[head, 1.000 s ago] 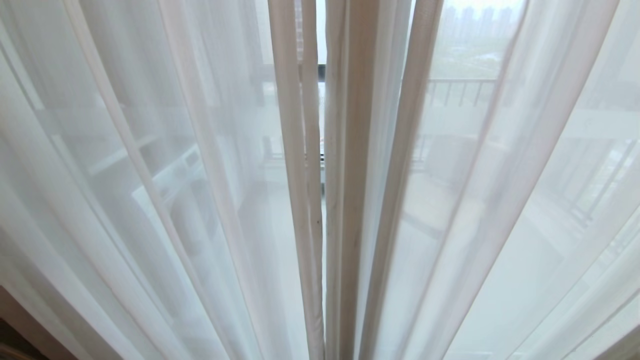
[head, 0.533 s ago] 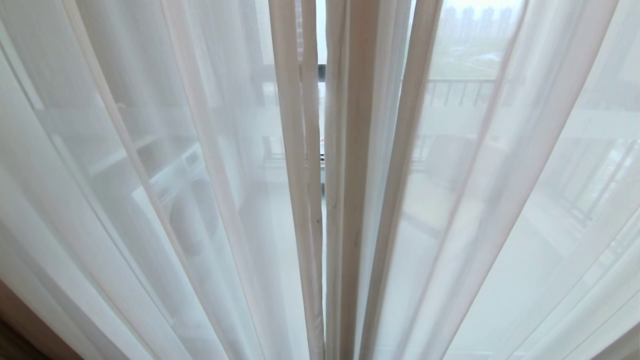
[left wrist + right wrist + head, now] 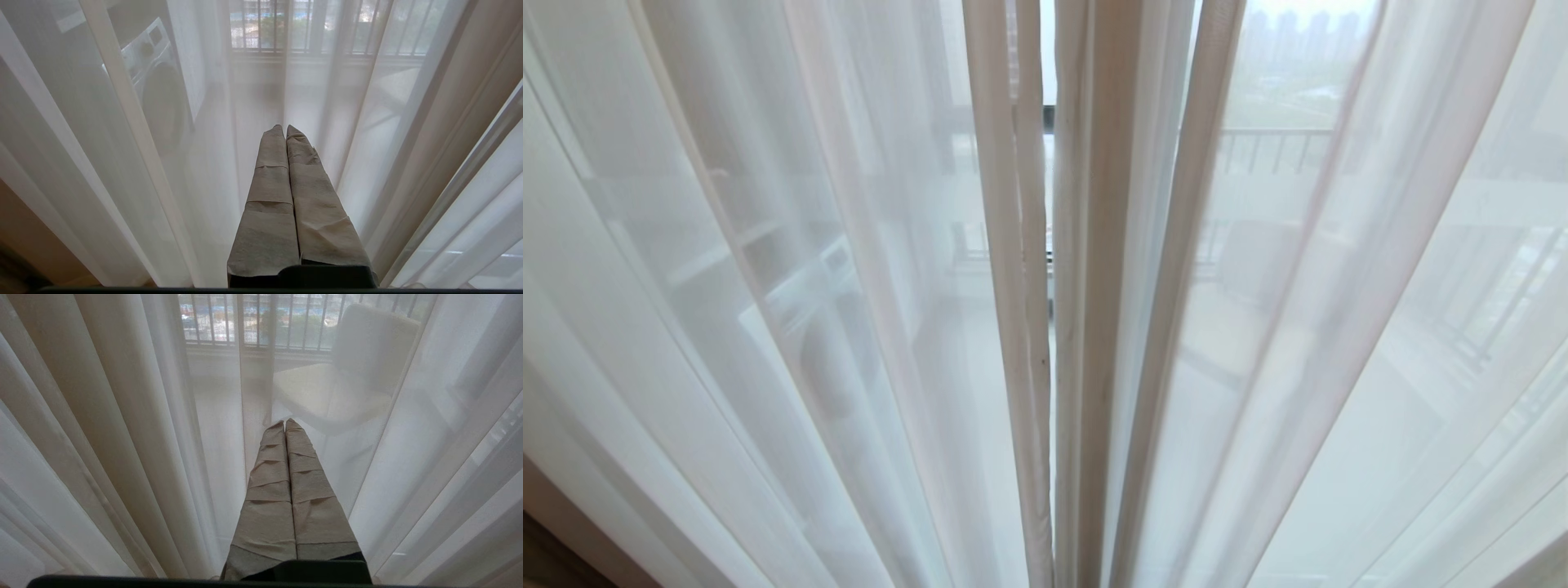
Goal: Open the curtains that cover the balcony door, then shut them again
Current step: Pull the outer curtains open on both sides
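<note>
The curtains (image 3: 1029,327) hang drawn together as thin white sheer folds, and their two hemmed edges (image 3: 1094,327) meet at the middle with only a narrow slit between them. The balcony door is hidden behind them. Neither gripper shows in the head view. In the left wrist view my left gripper (image 3: 284,127) is shut, its tape-wrapped fingers (image 3: 269,179) pressed together and empty, pointing at the sheer curtain (image 3: 122,122). My right gripper (image 3: 284,421) is likewise shut and empty in front of the sheer folds (image 3: 122,416).
Through the sheer I make out a washing machine (image 3: 157,81) on the left, a pale chair (image 3: 347,375) on the right and a balcony railing (image 3: 1274,151) beyond. A strip of brown surface (image 3: 547,539) shows at the lower left.
The sheer folds on the left have swayed slightly. Nothing else differs.
</note>
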You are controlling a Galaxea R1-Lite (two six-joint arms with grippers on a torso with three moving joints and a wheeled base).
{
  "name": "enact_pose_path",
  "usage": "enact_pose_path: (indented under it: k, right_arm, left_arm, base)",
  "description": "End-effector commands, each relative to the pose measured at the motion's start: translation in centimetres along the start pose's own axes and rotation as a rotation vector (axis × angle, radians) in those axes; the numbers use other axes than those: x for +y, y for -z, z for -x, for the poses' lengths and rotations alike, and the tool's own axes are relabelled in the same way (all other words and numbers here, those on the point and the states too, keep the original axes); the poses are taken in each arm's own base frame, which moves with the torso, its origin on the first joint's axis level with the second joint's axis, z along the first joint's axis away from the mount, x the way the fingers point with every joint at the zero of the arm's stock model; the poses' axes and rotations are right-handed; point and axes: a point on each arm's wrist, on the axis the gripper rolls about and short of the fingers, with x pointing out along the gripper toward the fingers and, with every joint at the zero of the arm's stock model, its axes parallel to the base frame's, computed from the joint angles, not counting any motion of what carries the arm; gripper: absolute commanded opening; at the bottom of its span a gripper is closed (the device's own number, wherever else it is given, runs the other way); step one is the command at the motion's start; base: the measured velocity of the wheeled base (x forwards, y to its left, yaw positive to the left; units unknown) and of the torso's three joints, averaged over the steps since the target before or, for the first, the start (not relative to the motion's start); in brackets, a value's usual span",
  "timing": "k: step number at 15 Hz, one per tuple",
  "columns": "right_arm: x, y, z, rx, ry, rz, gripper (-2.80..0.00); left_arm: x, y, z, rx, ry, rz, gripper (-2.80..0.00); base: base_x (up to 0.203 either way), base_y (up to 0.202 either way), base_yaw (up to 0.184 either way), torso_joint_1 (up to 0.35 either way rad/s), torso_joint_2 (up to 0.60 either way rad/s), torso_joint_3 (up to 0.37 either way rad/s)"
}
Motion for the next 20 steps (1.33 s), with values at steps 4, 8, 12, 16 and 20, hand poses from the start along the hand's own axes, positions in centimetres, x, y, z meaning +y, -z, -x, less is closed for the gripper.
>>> enact_pose_path:
  k: [4, 8, 12, 16, 20]
  right_arm:
    - [0.0, 0.0, 0.0, -0.001, -0.001, 0.000, -2.80]
    - [0.0, 0.0, 0.0, -0.001, -0.001, 0.000, -2.80]
    - [0.0, 0.0, 0.0, -0.001, -0.001, 0.000, -2.80]
    - [0.0, 0.0, 0.0, -0.001, -0.001, 0.000, -2.80]
    - [0.0, 0.0, 0.0, -0.001, -0.001, 0.000, -2.80]
  left_arm:
    - [0.0, 0.0, 0.0, 0.001, -0.003, 0.000, -2.80]
    - [0.0, 0.0, 0.0, 0.001, -0.003, -0.010, -2.80]
    - [-0.2, -1.7, 0.5, -0.064, 0.071, -0.008, -2.80]
    - [-0.6, -4.9, 1.2, -0.111, 0.251, -0.019, -2.80]
    - [-1.0, -10.3, 0.1, -0.074, 0.472, 0.028, -2.80]
  base:
    - [0.000, 0.000, 0.000, 0.000, 0.00, 0.000]
    - [0.000, 0.000, 0.000, 0.000, 0.00, 0.000]
    - [0.000, 0.000, 0.000, 0.000, 0.00, 0.000]
    - [0.000, 0.000, 0.000, 0.000, 0.00, 0.000]
    - [0.000, 0.000, 0.000, 0.000, 0.00, 0.000]
